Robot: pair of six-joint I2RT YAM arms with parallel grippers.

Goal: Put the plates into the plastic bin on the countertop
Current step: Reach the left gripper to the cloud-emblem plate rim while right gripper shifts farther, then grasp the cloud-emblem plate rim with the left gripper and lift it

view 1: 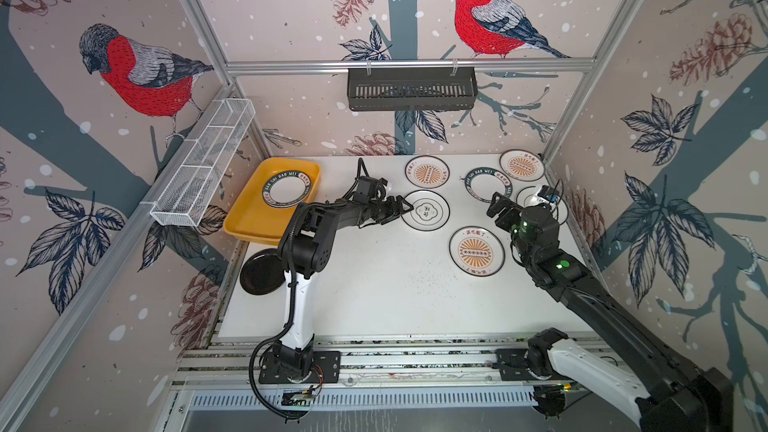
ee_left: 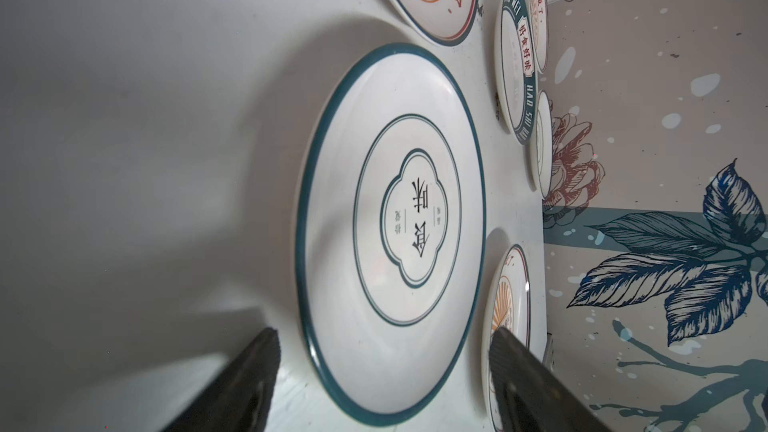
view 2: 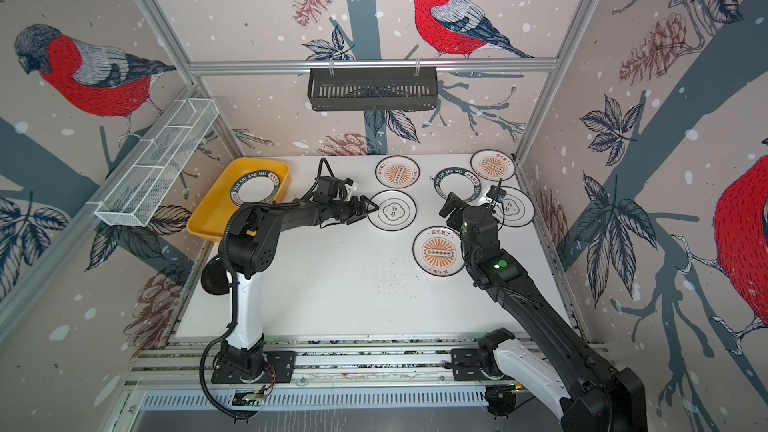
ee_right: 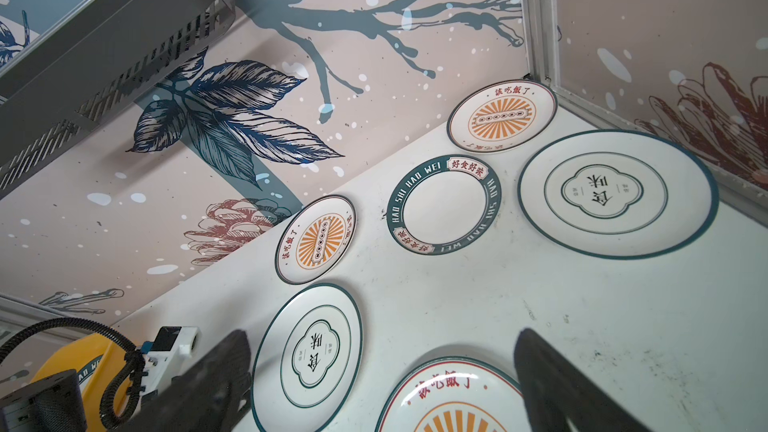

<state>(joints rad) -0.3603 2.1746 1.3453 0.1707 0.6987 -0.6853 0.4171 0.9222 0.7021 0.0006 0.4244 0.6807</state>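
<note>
1. My left pincer (view 1: 405, 210) is spread and holds nothing. In both top views its tips sit at the left rim of the middle emblem plate (view 1: 426, 210). In the left wrist view the fingers (ee_left: 249, 380) stand on either side of that plate's rim. I cannot tell whether they touch it.
2. My right pincer (view 1: 496, 209) is spread wide and empty. It hovers over the worktop (view 1: 374, 284), between the loose lettered-ring plate (view 1: 487, 184) and the near sunburst plate (view 1: 476, 251).
3. The plastic bin (view 1: 245, 218) is at the far left of the worktop. One ringed plate (view 1: 286, 189) lies flat inside it.
4. Other plates flat on the worktop, all on the right half:
   - a far sunburst plate (view 1: 427, 172);
   - a corner sunburst plate (view 1: 522, 164) by the back right post;
   - a second emblem plate (ee_right: 618, 194) at the right edge, partly hidden by my right arm in the top views.
5. A black plate (view 1: 259, 272) lies at the worktop's left edge, in front of the bin. My left arm partly covers it.
</note>
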